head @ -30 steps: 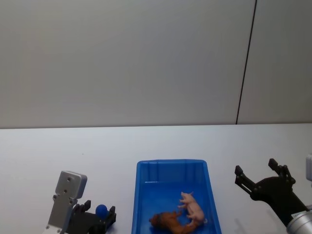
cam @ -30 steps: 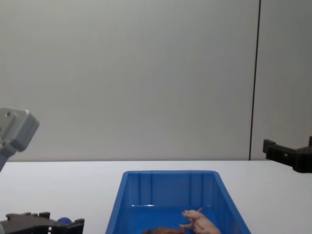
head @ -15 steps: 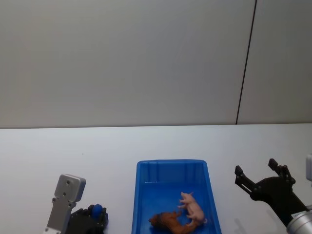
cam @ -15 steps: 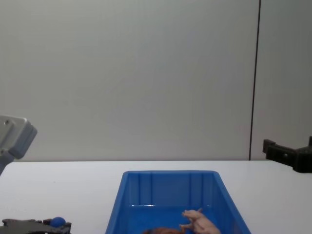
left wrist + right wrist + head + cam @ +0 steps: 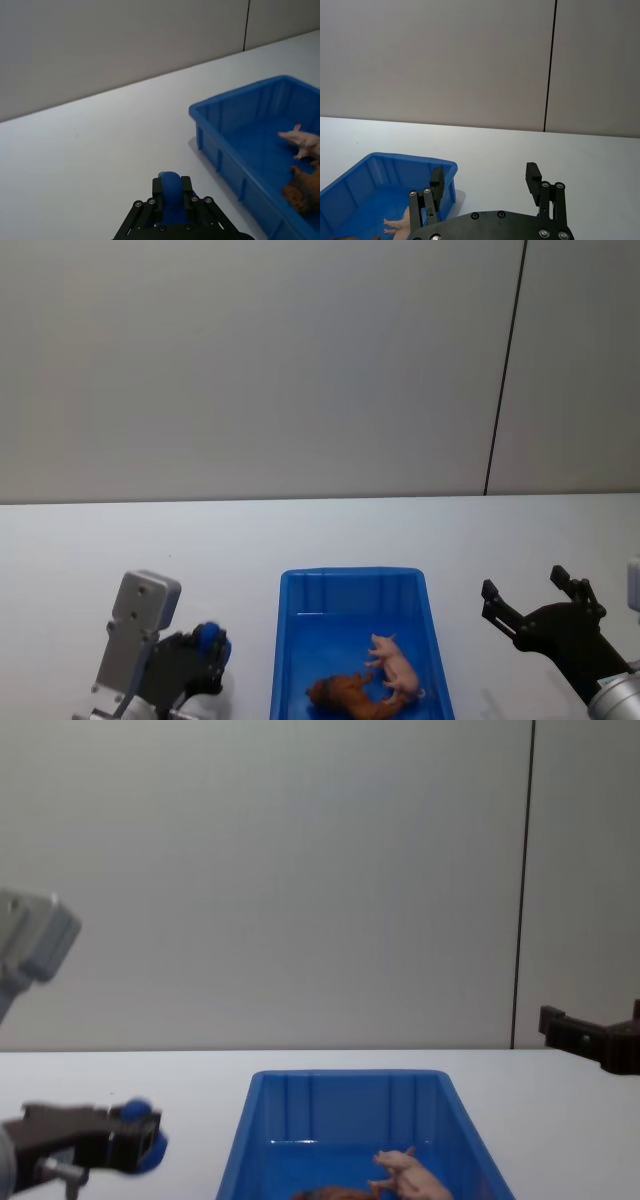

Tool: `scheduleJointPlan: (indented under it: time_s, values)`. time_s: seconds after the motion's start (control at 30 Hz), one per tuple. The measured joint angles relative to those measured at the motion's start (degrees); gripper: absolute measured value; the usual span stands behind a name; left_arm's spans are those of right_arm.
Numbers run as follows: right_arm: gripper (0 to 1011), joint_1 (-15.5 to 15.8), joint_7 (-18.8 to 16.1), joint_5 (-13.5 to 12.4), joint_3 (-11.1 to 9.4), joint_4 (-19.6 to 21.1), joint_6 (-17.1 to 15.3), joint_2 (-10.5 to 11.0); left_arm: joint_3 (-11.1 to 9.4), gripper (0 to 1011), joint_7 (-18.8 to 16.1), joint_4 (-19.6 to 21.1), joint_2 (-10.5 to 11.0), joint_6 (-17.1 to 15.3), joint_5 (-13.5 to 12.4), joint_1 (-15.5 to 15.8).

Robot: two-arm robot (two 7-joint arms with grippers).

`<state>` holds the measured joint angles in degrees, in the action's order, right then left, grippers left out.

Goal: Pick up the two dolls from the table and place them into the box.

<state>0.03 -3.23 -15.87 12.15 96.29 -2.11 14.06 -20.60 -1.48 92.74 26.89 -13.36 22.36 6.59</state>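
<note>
Blue plastic box (image 5: 352, 585) on the white table (image 5: 250, 540) holds both dolls, the brown doll (image 5: 345, 695) touching the pink pig (image 5: 398, 668); I judge placement not yet done. My left gripper (image 5: 205, 655), jaws closing on the blue ball, sits left of the box; my right gripper (image 5: 530, 605), jaws wide and empty, sits to its right, so next I need to bring the ball to the box.

Cut off at the frame edges
Brown doll (image 5: 335, 1192) — barely clears the chest view's edge; box (image 5: 292, 640) near end cropped too.
</note>
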Motion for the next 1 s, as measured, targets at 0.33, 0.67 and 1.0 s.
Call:
scheduleJointPlan:
  time_s: [0.33,0.67,1.0]
  values:
    - [1001,0.0,0.0,0.0,0.0,0.0,0.0,0.0,0.2,154,4.9,3.4,-0.3,1.5,-2.5,1.7]
    - [1001,0.0,0.0,0.0,0.0,0.0,0.0,0.0,-0.6,98,11.5,4.7,-2.4,2.1,-4.4,4.5]
    - [1001,0.0,0.0,0.0,0.0,0.0,0.0,0.0,-2.1,376,17.5,3.7,-5.4,1.9,-6.7,7.6]
